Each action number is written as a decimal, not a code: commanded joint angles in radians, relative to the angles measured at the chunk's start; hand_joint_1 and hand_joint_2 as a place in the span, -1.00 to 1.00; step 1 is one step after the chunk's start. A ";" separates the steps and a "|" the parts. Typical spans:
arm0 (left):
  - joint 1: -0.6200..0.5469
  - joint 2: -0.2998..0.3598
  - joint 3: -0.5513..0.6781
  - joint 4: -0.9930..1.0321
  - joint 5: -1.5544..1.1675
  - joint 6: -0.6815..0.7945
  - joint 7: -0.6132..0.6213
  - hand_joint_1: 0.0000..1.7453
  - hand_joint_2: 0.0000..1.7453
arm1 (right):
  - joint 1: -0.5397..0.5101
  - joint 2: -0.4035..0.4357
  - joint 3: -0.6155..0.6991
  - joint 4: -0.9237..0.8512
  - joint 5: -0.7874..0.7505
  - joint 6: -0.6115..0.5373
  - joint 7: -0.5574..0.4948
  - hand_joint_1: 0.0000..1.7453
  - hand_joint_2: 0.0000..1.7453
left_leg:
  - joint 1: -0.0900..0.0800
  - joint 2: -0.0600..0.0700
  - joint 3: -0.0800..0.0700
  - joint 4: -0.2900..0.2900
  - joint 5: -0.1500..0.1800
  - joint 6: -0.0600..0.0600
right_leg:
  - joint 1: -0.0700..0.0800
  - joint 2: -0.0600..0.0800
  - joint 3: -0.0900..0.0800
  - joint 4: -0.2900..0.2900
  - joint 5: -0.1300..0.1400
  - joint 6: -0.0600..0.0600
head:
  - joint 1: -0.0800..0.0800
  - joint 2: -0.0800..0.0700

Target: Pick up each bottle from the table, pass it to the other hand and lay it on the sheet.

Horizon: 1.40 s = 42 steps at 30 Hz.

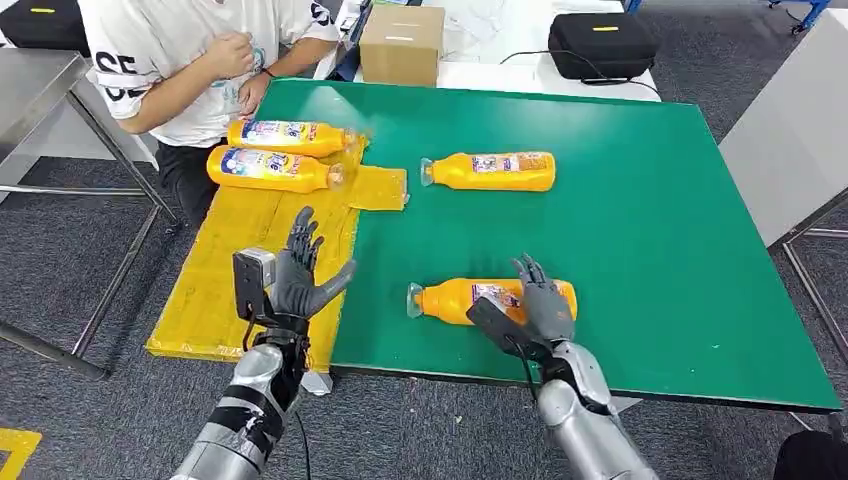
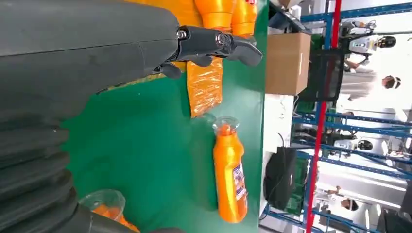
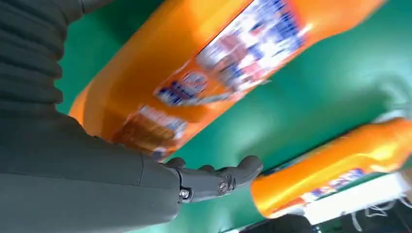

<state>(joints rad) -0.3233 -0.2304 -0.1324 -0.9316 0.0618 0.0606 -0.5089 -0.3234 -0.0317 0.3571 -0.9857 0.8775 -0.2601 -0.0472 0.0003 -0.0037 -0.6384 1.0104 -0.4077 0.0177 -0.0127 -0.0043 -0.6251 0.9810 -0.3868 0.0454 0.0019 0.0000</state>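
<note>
Honestly, the nearest bottle [image 1: 470, 299] is lying on the green table [image 1: 660, 250], and the right hand [image 1: 540, 305] is spread over it, not yet closed. The label section should be wrapped firmly. The left hand [image 1: 300, 275] is held open, empty, above the yellow sheet [image 1: 235, 270].

1. Labels sit on all four orange bottles: the near bottle [image 1: 495, 298], the far bottle [image 1: 492, 171], and the two bottles on the sheet [image 1: 285, 134] [image 1: 270, 167]. The print is too small and blurred to read in any view.
2. The right wrist view brings the near bottle's label [image 3: 228, 63] up close, blue, red and white, yet smeared; no word comes through.
3. Dark letters on the person's white shirt [image 1: 120, 75] read roughly "SE", partly cut off.
</note>
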 commanded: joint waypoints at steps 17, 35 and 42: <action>-0.050 0.020 0.068 0.086 0.014 -0.095 0.016 -1.00 1.00 | -0.376 -0.085 0.213 0.421 0.037 0.352 -0.006 1.00 1.00 | 0.000 0.001 0.007 0.000 -0.002 -0.001 | 0.000 0.000 0.006 0.000 -0.002 -0.001 | 0.000 0.000; -0.103 0.019 -0.006 0.120 -0.078 0.000 0.027 -1.00 1.00 | -0.135 0.138 0.090 0.078 -0.240 0.008 -0.110 1.00 1.00 | 0.001 0.003 0.005 0.000 -0.002 -0.001 | 0.001 0.003 0.004 0.000 -0.001 -0.002 | 0.000 0.000; -0.135 -0.003 -0.058 0.134 -0.086 0.009 0.041 -1.00 1.00 | -0.127 0.236 0.111 0.040 -0.295 -0.116 -0.159 1.00 1.00 | 0.002 0.001 0.002 0.001 -0.002 -0.001 | 0.002 0.001 0.001 0.001 -0.002 -0.002 | 0.000 0.000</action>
<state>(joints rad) -0.3818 -0.2289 -0.1252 -0.8888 -0.0214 0.0645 -0.4829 -0.4631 0.0897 0.4841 -0.8721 0.6103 -0.3244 -0.1847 0.0023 -0.0032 -0.6390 1.0106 -0.4077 0.0173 -0.0107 -0.0041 -0.6272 0.9817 -0.3874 0.0449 0.0015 0.0000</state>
